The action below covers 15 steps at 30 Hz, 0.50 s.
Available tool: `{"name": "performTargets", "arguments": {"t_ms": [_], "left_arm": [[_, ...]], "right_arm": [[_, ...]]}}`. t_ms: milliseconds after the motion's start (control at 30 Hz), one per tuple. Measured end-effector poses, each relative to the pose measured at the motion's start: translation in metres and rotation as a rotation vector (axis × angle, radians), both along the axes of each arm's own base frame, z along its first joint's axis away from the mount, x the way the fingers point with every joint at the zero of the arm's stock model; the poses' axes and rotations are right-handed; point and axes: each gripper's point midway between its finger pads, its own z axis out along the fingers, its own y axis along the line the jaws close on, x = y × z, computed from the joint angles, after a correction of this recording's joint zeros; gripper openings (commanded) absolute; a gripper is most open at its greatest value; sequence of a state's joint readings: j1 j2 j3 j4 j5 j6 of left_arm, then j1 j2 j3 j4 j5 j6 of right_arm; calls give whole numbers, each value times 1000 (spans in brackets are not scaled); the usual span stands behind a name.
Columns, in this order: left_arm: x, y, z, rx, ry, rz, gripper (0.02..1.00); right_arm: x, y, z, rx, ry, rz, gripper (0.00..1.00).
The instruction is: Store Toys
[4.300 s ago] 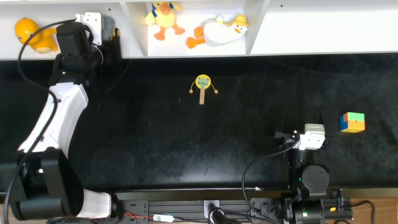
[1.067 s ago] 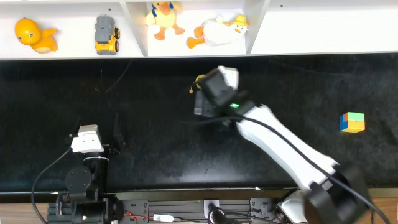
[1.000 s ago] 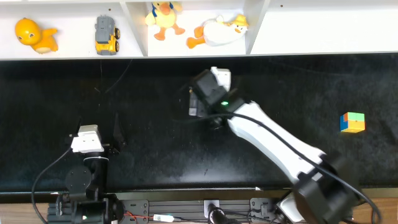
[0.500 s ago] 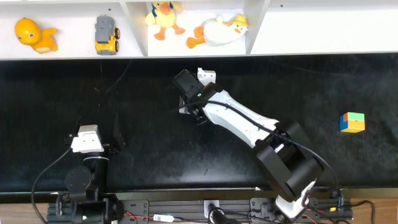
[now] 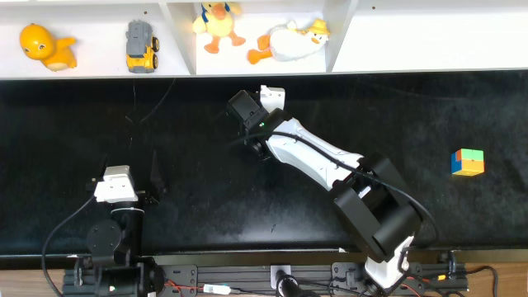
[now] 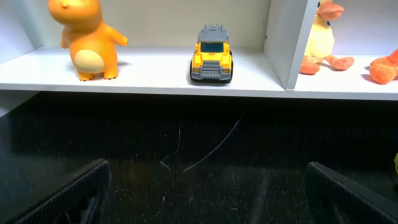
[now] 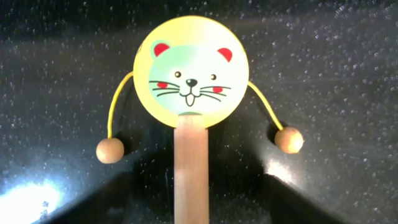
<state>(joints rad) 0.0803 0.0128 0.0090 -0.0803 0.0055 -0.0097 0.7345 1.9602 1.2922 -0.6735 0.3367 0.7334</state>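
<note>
A rattle drum toy (image 7: 191, 78) lies flat on the black table: a yellow disc with a cat face, two beads on strings and a wooden handle (image 7: 191, 177). My right gripper (image 7: 202, 186) hangs low over it, open, one dark finger on each side of the handle and apart from it. From above, the right gripper (image 5: 249, 115) sits mid-table near the shelf and hides the rattle. A coloured cube (image 5: 467, 162) rests at the right of the table. My left gripper (image 6: 206, 171) is open and holds nothing, back near its base, facing the shelf.
A white shelf (image 5: 412, 49) runs along the table's far edge. In it stand an orange figure (image 5: 48, 45), a yellow truck (image 5: 140, 45), a plush duck (image 5: 218, 25) and a white plush duck (image 5: 289, 41). The right compartment holds nothing.
Four seconds ago my left arm was at the shelf with the truck; it now rests by its base. My right arm came out over the rattle and drifted left in the last second.
</note>
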Motion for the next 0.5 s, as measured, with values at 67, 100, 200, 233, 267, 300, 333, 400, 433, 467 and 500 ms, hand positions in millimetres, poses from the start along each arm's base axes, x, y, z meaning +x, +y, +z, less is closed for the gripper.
{"name": "performTargets", "arguments": {"t_ms": [67, 100, 200, 233, 267, 300, 333, 400, 433, 467, 500], "left_arm": [[0, 0, 0, 0, 0, 0, 998], [0, 0, 0, 0, 0, 0, 998], [0, 0, 0, 0, 0, 0, 998], [0, 0, 0, 0, 0, 0, 998], [0, 0, 0, 0, 0, 0, 998], [0, 0, 0, 0, 0, 0, 998], [0, 0, 0, 0, 0, 0, 998], [0, 0, 0, 0, 0, 0, 998], [0, 0, 0, 0, 1, 0, 998], [0, 0, 0, 0, 0, 0, 998], [0, 0, 0, 0, 0, 0, 998]], "right_arm": [[0, 0, 0, 3, -1, -8, 220], [0, 0, 0, 3, -1, -6, 176], [-1, 2, 0, 9, 7, 0, 119], [-1, 1, 0, 9, 10, -2, 97], [-3, 1, -1, 7, 16, 2, 69], [-4, 0, -1, 3, 21, 1, 62], [-4, 0, 0, 2, 22, 1, 64], [-12, -5, 2, 6, 34, 3, 64], [-20, -15, 3, 9, 41, -1, 62], [-26, -22, 5, 18, 39, -7, 64], [-34, -36, 10, 29, 35, -20, 60]]}}
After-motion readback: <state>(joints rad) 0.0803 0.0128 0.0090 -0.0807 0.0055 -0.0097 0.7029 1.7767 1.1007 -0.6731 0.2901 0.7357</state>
